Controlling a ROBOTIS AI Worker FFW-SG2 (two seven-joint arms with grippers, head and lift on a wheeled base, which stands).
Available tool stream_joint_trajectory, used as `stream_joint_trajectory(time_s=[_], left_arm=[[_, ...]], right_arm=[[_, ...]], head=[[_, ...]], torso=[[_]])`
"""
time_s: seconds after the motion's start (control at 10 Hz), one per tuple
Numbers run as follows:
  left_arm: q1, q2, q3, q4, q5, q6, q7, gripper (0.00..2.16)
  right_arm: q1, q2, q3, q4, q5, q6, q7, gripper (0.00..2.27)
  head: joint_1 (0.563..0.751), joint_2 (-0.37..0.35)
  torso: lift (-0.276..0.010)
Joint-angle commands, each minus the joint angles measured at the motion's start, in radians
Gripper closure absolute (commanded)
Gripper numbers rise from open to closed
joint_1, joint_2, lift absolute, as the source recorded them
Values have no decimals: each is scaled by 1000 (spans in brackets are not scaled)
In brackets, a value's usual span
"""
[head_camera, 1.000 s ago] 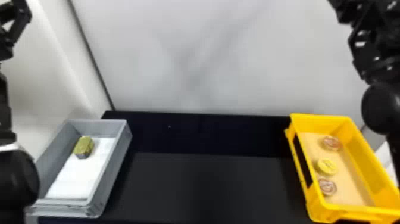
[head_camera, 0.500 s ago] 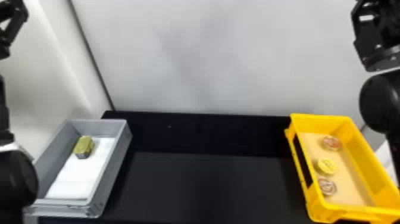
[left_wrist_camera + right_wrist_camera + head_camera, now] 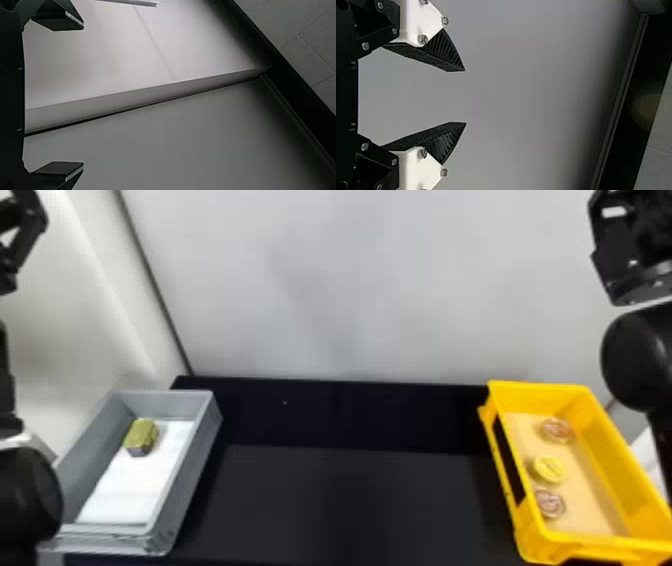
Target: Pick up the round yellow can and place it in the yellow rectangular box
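Head view, and here's the news: the right arm has swung outward towards the right edge over the last second, its upper end pulling away from the middle, while nothing in either box has shifted! The round yellow can is sitting inside the yellow rectangular box, lying flat between two reddish round tins, close to the nearer one. Over in the grey box, a gold-green block rests at the edge of a white sheet.

Now the right wrist view: the right gripper has its fingers spread, nothing between them, only pale wall beyond. Left wrist view, same story: the left gripper is parked up by the wall, spread wide and empty.

So what does that swing mean? The can looks home already, and this reads as a withdrawal with the placing done. All that seems to remain is settling that right arm; a low sweep over the box could knock the tins.
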Motion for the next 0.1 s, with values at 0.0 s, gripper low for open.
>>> stream_joint_trajectory(time_s=[0.0], left_arm=[[1, 0, 0, 0, 0, 1, -5, 50]], right_arm=[[-3, 4, -9, -7, -25, 27, -19, 450]], head=[[694, 54]], torso=[[-3]])
